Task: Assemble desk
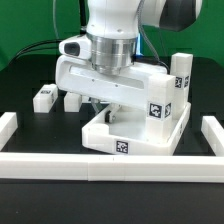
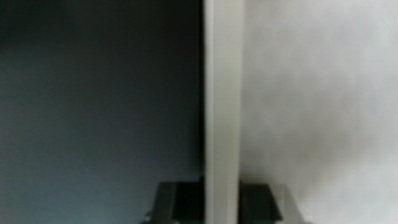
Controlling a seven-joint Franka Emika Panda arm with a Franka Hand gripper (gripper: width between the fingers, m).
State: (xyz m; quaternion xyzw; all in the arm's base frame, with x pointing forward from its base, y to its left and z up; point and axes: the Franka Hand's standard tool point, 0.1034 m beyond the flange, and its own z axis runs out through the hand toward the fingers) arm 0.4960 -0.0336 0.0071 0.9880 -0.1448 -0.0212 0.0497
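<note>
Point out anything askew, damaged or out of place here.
Nothing looks damaged. Two legs lie loose at the exterior view's left, apart from the desk top, which carries two upright legs at its near and far right corners.

Robot lab bench — green backdrop (image 1: 25, 25), black table (image 1: 25, 130), white border walls (image 1: 50, 166)

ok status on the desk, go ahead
Gripper shut on desk top rim. Two legs upright at its corners. Two loose legs aside, nothing blocking.

black table (image 1: 22, 100), two white legs (image 1: 45, 96), border wall (image 1: 40, 163)
</note>
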